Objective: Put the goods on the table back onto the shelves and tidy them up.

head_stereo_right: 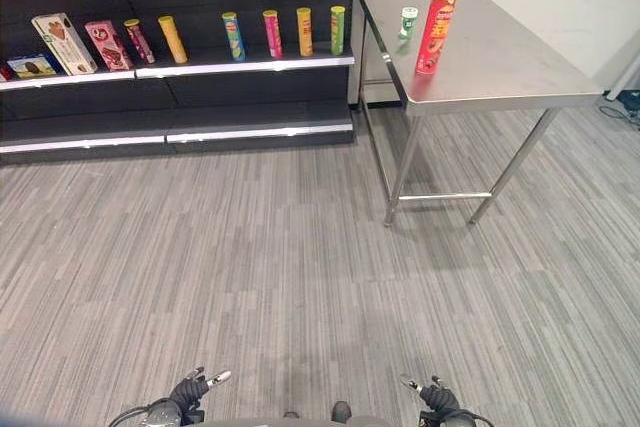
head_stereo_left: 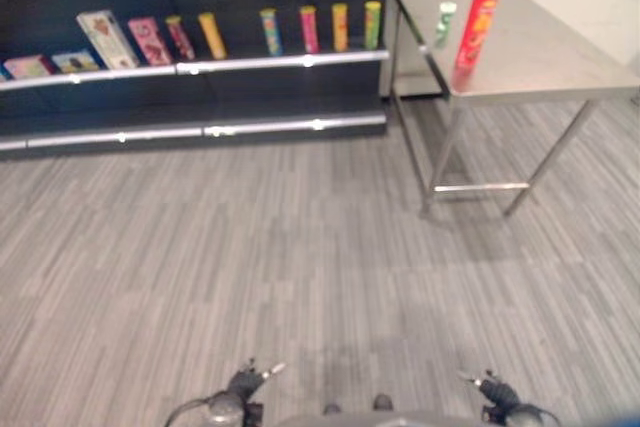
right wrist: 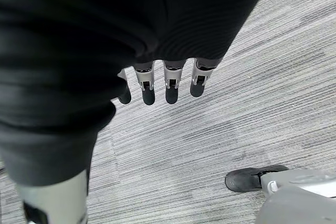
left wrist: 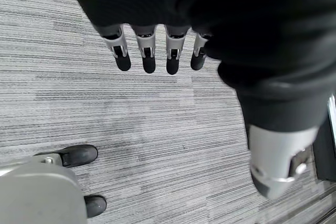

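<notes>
Red can point(head_stereo_right: 436, 31) and small green-white can point(head_stereo_right: 407, 22) stand on desk point(head_stereo_right: 500, 57), far from both hands. Left hand point(left wrist: 152, 51) fingers straight, holding nothing. Right hand point(right wrist: 168, 80) same, over floor.

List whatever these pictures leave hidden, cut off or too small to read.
- Small green-capped item on the table: too small to identify, both eye views.
- Shelf left end and top row: cut off by the edges.
- Left hand and right hand: palms hidden by their dark covers, wrist views.
</notes>
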Motion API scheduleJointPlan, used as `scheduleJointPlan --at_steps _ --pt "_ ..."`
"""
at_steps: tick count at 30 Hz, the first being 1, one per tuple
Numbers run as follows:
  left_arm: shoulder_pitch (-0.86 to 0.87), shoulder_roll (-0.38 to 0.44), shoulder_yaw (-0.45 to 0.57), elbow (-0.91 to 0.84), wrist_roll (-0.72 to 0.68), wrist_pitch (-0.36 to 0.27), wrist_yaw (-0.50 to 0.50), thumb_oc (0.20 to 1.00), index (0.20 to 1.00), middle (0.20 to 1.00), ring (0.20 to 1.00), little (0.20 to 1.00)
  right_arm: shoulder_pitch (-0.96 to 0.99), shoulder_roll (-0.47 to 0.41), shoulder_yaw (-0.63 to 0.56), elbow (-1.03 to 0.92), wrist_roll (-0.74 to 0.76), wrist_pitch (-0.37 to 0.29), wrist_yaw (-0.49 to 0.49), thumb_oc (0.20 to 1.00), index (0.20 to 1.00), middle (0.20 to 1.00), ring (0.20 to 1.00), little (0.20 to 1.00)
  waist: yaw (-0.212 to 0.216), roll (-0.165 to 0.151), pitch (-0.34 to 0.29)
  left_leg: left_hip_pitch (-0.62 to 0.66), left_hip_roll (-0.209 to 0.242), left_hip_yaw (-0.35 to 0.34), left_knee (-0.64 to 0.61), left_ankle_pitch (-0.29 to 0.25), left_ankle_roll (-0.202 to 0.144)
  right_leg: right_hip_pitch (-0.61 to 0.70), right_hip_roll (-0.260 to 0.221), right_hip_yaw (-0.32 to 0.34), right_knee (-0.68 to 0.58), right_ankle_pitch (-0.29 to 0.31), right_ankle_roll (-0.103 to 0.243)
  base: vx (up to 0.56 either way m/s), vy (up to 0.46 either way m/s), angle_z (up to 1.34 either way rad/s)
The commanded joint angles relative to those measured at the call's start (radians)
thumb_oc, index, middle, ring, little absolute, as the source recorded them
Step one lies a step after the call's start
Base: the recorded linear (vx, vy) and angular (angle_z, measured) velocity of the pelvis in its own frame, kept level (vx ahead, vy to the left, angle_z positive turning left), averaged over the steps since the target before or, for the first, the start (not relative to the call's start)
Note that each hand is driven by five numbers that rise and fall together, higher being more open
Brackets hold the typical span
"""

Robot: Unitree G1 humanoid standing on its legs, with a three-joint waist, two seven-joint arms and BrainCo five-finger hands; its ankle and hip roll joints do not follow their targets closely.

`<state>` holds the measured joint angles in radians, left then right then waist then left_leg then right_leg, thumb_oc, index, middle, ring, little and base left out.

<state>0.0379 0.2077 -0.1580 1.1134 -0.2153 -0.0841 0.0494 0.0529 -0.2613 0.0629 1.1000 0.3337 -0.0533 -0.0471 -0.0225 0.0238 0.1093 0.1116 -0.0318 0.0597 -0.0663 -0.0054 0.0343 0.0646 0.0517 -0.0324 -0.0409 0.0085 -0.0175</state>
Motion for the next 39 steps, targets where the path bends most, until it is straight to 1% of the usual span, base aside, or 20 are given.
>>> scheduleJointPlan --at_steps 1,18,20,21,22,23,24,25,26,27,28,29,30,32,33,35,36,37,38,39 --pt "-0.04 0.006 0.014 0.047 0.021 -0.022 0.005 1.0 1.0 1.0 1.0 1.0 -0.031 -0.012 0.013 0.019 -0.006 -0.021 0.002 1.0 1.0 1.0 1.0 1.0 -0.008 -0.042 -0.018 0.025 0.032 -0.064 -0.021 -0.053 -0.079 0.039 -0.081 0.053 -0.006 -0.039 0.126 0.0 0.0 0.0" --pt "-0.055 0.022 0.029 0.047 -0.003 -0.018 0.01 1.0 1.0 1.0 1.0 1.0 -0.058 -0.019 0.023 0.022 -0.016 -0.01 0.002 1.0 1.0 1.0 1.0 1.0 0.004 -0.045 -0.004 -0.02 0.02 -0.06 -0.021 -0.045 -0.064 -0.012 -0.092 0.059 0.02 -0.036 0.141 0.01 0.019 -0.01" --pt "-0.065 0.024 0.034 0.035 -0.024 -0.019 0.015 1.0 1.0 1.0 1.0 1.0 -0.065 -0.018 0.016 0.02 -0.004 -0.011 -0.002 1.0 1.0 1.0 1.0 1.0 0.006 -0.05 0.009 -0.04 0.01 -0.061 -0.01 -0.05 -0.047 -0.052 -0.1 0.071 0.081 -0.048 0.154 0.03 0.106 -0.07" --pt "-0.065 0.024 0.034 0.035 -0.024 -0.019 0.015 1.0 1.0 1.0 1.0 1.0 -0.065 -0.018 0.016 0.02 -0.004 -0.011 -0.002 1.0 1.0 1.0 1.0 1.0 0.006 -0.05 0.008 -0.04 0.01 -0.061 -0.01 -0.05 -0.047 -0.053 -0.1 0.071 0.082 -0.049 0.154 0.01 0.087 -0.06" --pt "-0.067 0.026 0.034 0.028 -0.032 -0.019 0.015 1.0 1.0 1.0 1.0 1.0 -0.065 -0.018 0.012 0.015 -0.002 -0.012 -0.003 1.0 1.0 1.0 1.0 1.0 0.008 -0.051 0.013 -0.048 0.005 -0.062 -0.001 -0.058 -0.038 -0.076 -0.105 0.075 0.127 -0.057 0.16 -0.01 0.125 -0.06" --pt "-0.075 0.033 0.038 0.016 -0.042 -0.019 0.016 1.0 1.0 1.0 1.0 1.0 -0.068 -0.017 0.012 -0.006 0.002 -0.012 -0.003 1.0 1.0 1.0 1.0 1.0 0.01 -0.052 0.032 -0.062 -0.009 -0.073 0.027 -0.077 -0.016 -0.132 -0.118 0.087 0.239 -0.054 0.17 -0.01 0.125 -0.11" --pt "-0.075 0.033 0.038 0.016 -0.042 -0.019 0.016 1.0 1.0 1.0 1.0 1.0 -0.068 -0.017 0.012 -0.006 0.002 -0.012 -0.003 1.0 1.0 1.0 1.0 1.0 0.011 -0.052 0.031 -0.064 -0.01 -0.072 0.028 -0.078 -0.016 -0.135 -0.118 0.088 0.243 -0.056 0.17 0.02 0.186 -0.18" --pt "-0.078 0.036 0.041 0.016 -0.041 -0.016 0.016 1.0 1.0 1.0 1.0 1.0 -0.071 -0.02 0.006 -0.023 0.01 -0.014 -0.004 1.0 1.0 1.0 1.0 1.0 0.005 -0.051 0.05 -0.057 -0.023 -0.081 0.043 -0.093 0.007 -0.202 -0.136 0.104 0.388 0.002 0.173 0.05 0.145 -0.09" --pt "-0.081 0.04 0.043 0.019 -0.039 -0.014 0.018 1.0 1.0 1.0 1.0 1.0 -0.073 -0.021 0.004 -0.027 0.014 -0.014 -0.005 1.0 1.0 1.0 1.0 1.0 0.0 -0.049 0.058 -0.049 -0.027 -0.083 0.048 -0.1 0.015 -0.231 -0.14 0.113 0.446 0.028 0.165 0.05 0.145 -0.04" --pt "-0.081 0.04 0.043 0.019 -0.039 -0.014 0.018 1.0 1.0 1.0 1.0 1.0 -0.073 -0.021 0.004 -0.027 0.014 -0.014 -0.005 1.0 1.0 1.0 1.0 1.0 0.001 -0.05 0.058 -0.05 -0.027 -0.083 0.048 -0.1 0.015 -0.233 -0.141 0.114 0.448 0.027 0.165 0.12 0.112 0.14" --pt "-0.081 0.045 0.043 0.016 -0.039 -0.013 0.019 1.0 1.0 1.0 1.0 1.0 -0.074 -0.026 -0.001 -0.042 0.029 -0.019 -0.005 1.0 1.0 1.0 1.0 1.0 -0.009 -0.035 0.077 -0.04 -0.023 -0.096 0.068 -0.115 0.026 -0.281 -0.138 0.131 0.554 0.055 0.141 0.16 0.091 0.11" --pt "-0.08 0.047 0.043 0.012 -0.038 -0.012 0.017 1.0 1.0 1.0 1.0 1.0 -0.072 -0.027 -0.006 -0.043 0.032 -0.019 -0.006 1.0 1.0 1.0 1.0 1.0 -0.012 -0.028 0.08 -0.034 -0.02 -0.1 0.071 -0.121 0.026 -0.294 -0.136 0.134 0.584 0.047 0.131 0.17 0.091 0.13" --pt "-0.08 0.047 0.043 0.012 -0.038 -0.012 0.017 1.0 1.0 1.0 1.0 1.0 -0.072 -0.027 -0.006 -0.043 0.032 -0.019 -0.006 1.0 1.0 1.0 1.0 1.0 -0.012 -0.028 0.08 -0.033 -0.02 -0.1 0.071 -0.121 0.026 -0.294 -0.137 0.134 0.586 0.046 0.131 0.14 0.031 0.03" --pt "-0.078 0.048 0.043 0.003 -0.038 -0.011 0.014 1.0 1.0 1.0 1.0 1.0 -0.059 -0.026 -0.018 -0.058 0.045 -0.023 -0.008 1.0 1.0 1.0 1.0 1.0 -0.02 -0.014 0.078 -0.014 -0.013 -0.101 0.07 -0.136 0.023 -0.314 -0.145 0.123 0.616 0.03 0.122 0.29 0.022 0.01" --pt "-0.076 0.05 0.042 0.0 -0.036 -0.013 0.012 1.0 1.0 1.0 1.0 1.0 -0.048 -0.026 -0.026 -0.055 0.051 -0.02 -0.007 1.0 1.0 1.0 1.0 1.0 -0.029 -0.011 0.066 0.021 -0.013 -0.104 0.053 -0.152 0.012 -0.319 -0.139 0.101 0.534 -0.002 0.121 0.49 -0.024 -0.04" --pt "-0.073 0.049 0.039 0.001 -0.037 -0.014 0.01 1.0 1.0 1.0 1.0 1.0 -0.039 -0.028 -0.03 -0.052 0.049 -0.017 -0.002 1.0 1.0 1.0 1.0 1.0 -0.046 -0.011 0.056 0.067 -0.012 -0.11 0.033 -0.167 -0.002 -0.33 -0.119 0.07 0.393 -0.006 0.14 0.39 -0.059 -0.15" --pt "-0.073 0.049 0.039 0.001 -0.037 -0.014 0.01 1.0 1.0 1.0 1.0 1.0 -0.039 -0.028 -0.03 -0.052 0.049 -0.017 -0.002 1.0 1.0 1.0 1.0 1.0 -0.048 -0.008 0.058 0.071 -0.009 -0.112 0.032 -0.168 -0.003 -0.325 -0.117 0.068 0.39 -0.005 0.139 0.4 -0.099 -0.07" --pt "-0.066 0.042 0.036 0.002 -0.038 -0.015 0.007 1.0 1.0 1.0 1.0 1.0 -0.026 -0.027 -0.031 -0.048 0.05 -0.016 0.001 1.0 1.0 1.0 1.0 1.0 -0.069 -0.016 0.053 0.111 -0.015 -0.13 0.03 -0.178 -0.016 -0.345 -0.084 0.058 0.215 0.034 0.169 0.5 -0.115 0.02" --pt "-0.065 0.038 0.038 0.004 -0.041 -0.017 0.008 1.0 1.0 1.0 1.0 1.0 -0.017 -0.025 -0.033 -0.045 0.049 -0.017 0.001 1.0 1.0 1.0 1.0 1.0 -0.087 -0.02 0.056 0.15 -0.016 -0.152 0.03 -0.179 -0.024 -0.377 -0.058 0.056 0.13 0.077 0.182 0.67 -0.158 0.16" --pt "-0.065 0.034 0.034 0.004 -0.037 -0.015 0.002 1.0 1.0 1.0 1.0 1.0 -0.005 -0.023 -0.035 -0.044 0.047 -0.013 0.004 1.0 1.0 1.0 1.0 1.0 -0.101 -0.016 0.054 0.175 -0.01 -0.161 0.023 -0.188 -0.033 -0.379 -0.048 0.038 0.064 0.092 0.192 0.39 -0.084 0.14"
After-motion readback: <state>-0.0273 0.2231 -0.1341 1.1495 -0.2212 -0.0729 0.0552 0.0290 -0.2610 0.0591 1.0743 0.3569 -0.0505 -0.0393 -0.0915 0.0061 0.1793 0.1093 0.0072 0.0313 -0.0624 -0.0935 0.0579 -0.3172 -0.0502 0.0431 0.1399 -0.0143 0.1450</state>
